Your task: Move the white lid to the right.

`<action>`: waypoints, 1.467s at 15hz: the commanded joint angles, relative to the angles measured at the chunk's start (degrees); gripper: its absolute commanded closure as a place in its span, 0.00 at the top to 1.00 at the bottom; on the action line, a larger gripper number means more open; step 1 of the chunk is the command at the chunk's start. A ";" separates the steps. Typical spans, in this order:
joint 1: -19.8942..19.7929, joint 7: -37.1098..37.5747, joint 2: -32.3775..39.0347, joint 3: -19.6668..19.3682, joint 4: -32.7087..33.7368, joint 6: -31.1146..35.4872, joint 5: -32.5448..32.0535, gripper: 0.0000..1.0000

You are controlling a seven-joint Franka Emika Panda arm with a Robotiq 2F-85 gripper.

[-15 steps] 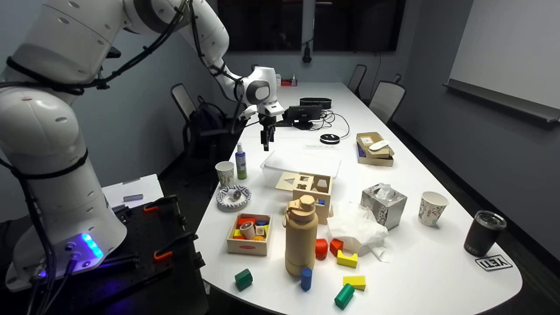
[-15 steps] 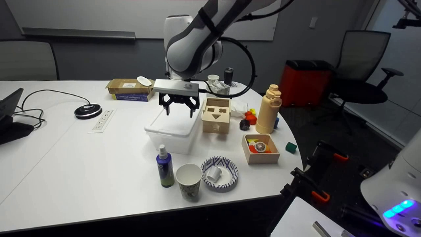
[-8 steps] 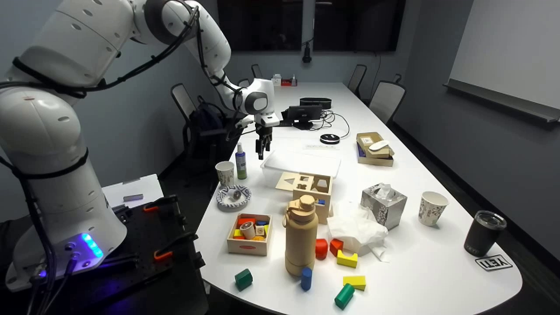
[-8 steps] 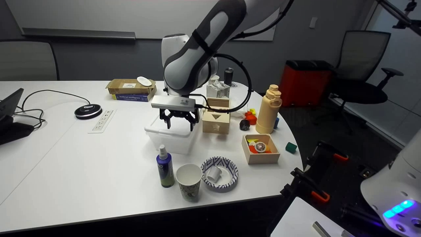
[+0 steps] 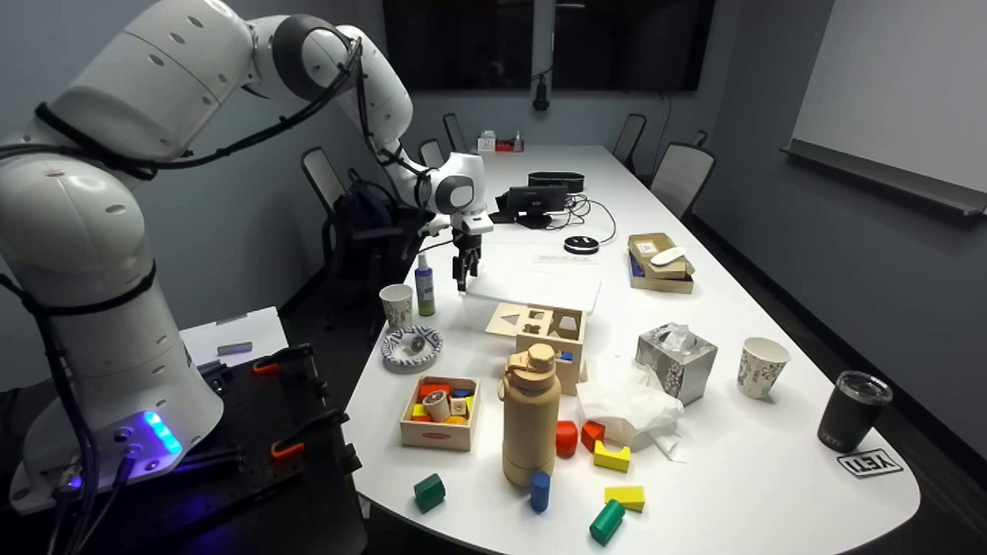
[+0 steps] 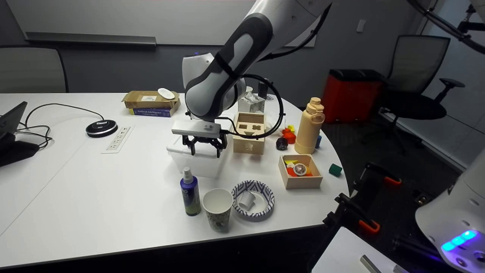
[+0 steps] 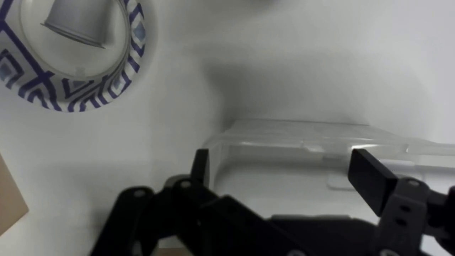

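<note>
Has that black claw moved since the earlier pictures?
Yes, down: in both exterior views the gripper now sits lower relative to the spray bottle, which hasn't moved.

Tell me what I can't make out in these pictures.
White lid: in an exterior view, much of it is hidden behind the arm.
Whether the open jaws touch it: unclear, as depth is hard to judge in the wrist view.
Spray bottle label: too small to read in both exterior views.
Tan corner: cut off by the wrist view's left edge, so unidentified.
Patterned plate: cut off by the wrist view's top and left edges.
</note>
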 commanded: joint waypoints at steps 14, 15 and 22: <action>0.57 2.10 4.02 -2.30 6.92 -2.95 0.70 1.00; 0.50 2.29 4.04 -2.62 7.09 -2.95 0.64 1.00; 0.12 3.34 4.19 -4.37 8.05 -2.94 0.30 1.00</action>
